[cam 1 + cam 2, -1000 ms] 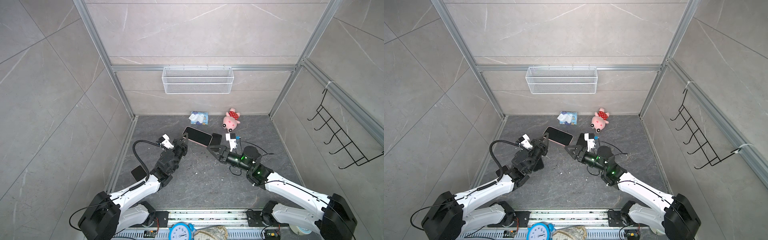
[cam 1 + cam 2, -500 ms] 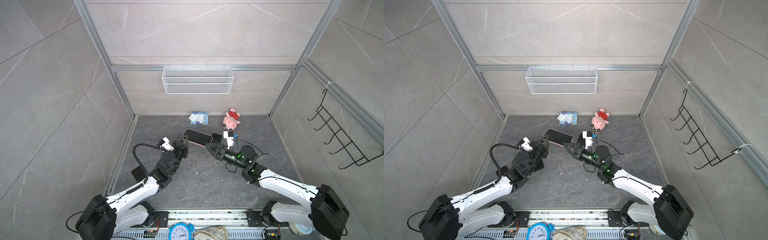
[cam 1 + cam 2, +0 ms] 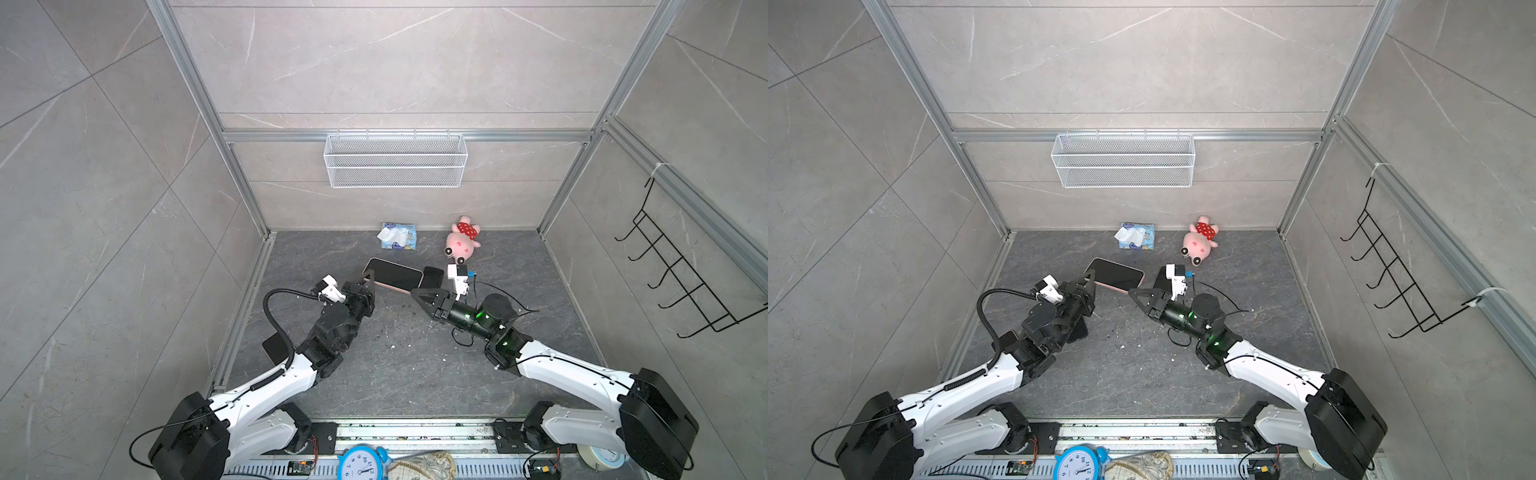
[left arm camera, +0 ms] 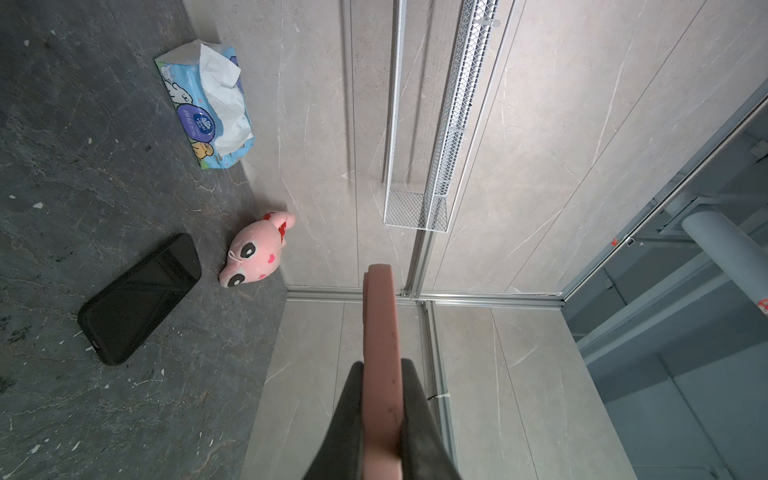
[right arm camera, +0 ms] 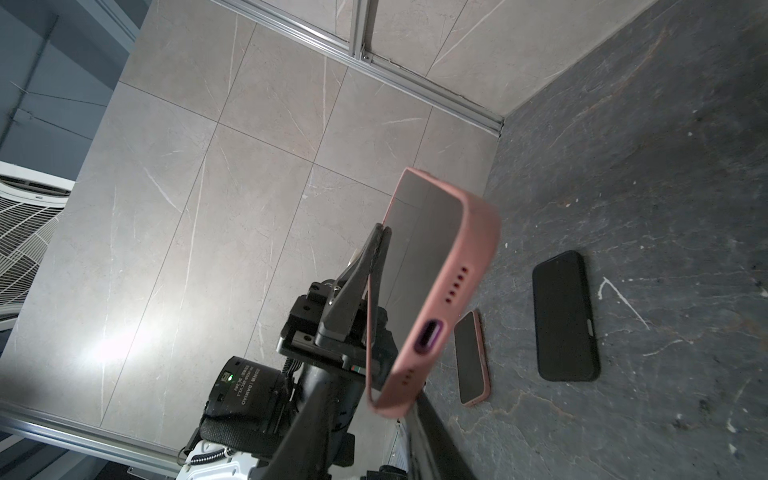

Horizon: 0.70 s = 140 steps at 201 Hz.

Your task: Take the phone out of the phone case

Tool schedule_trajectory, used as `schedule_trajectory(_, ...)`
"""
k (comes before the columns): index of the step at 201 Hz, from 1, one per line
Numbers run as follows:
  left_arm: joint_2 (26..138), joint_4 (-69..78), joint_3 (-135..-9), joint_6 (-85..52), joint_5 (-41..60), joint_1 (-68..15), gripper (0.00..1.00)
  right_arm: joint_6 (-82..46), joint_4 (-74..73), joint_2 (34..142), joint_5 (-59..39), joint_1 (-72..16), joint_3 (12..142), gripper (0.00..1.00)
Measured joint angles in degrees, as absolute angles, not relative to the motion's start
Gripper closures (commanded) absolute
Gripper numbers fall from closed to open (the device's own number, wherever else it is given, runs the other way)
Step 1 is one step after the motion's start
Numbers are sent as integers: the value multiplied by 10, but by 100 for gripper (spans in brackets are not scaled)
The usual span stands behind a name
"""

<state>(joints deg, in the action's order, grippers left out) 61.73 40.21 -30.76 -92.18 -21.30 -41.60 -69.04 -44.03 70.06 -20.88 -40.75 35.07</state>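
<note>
While my left gripper (image 3: 369, 278) pinched the phone case (image 5: 478, 237), its long axis ran toward my right gripper (image 3: 417, 293), jaws part-closed, hold unclear.

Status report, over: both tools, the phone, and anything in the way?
Left tool shut on phone case, held off floor. Right tool around its other end, grip unconfirmed. Phone not yet out. Black phone on floor, apart.

Pink phone case (image 5: 444, 311), dark veined floor (image 5: 623, 166)

The left pincer (image 5: 380, 232) pinches the pink phone case (image 5: 471, 249) by its edge.
</note>
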Motion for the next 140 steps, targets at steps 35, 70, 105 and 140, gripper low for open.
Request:
schedule_trajectory(35, 616, 401, -308, -922, -215, -416, 100, -693, -445, 704, -212, -408, 350, 75)
schedule_trajectory(70, 615, 396, -308, -922, -220, -416, 100, -701, -465, 724, -220, -408, 349, 85)
schedule_trajectory(105, 615, 390, -308, -923, -220, -416, 100, -708, -478, 731, -223, -408, 349, 96)
schedule_trajectory(140, 615, 386, -309, -927, -219, -416, 100, -689, -475, 729, -228, -408, 349, 100)
